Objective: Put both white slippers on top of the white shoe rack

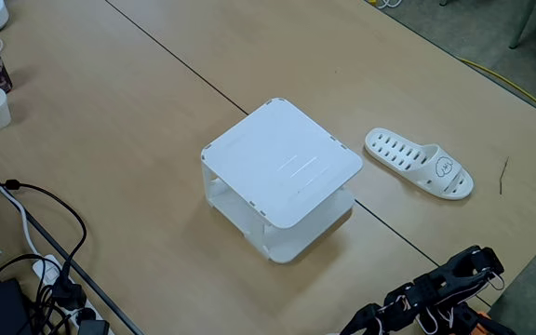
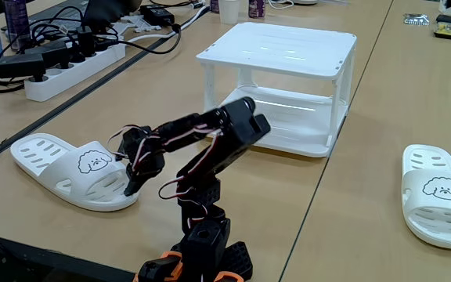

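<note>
At the tabletop's (image 2: 366, 196) near-left in a fixed view, the gripper (image 2: 134, 182) is reaching to 1 white slipper (image 2: 73, 172), touching its strap edge; jaws' state cannot be told. It should be closing squarely across the strap. Another slipper (image 2: 438, 196) is lying right of the bare white shoe rack (image 2: 280, 55).

One fixed view high, angled down; the other low, behind the arm (close); both share the white shoe rack (image 1: 282, 163) (image 2: 280, 51)
</note>
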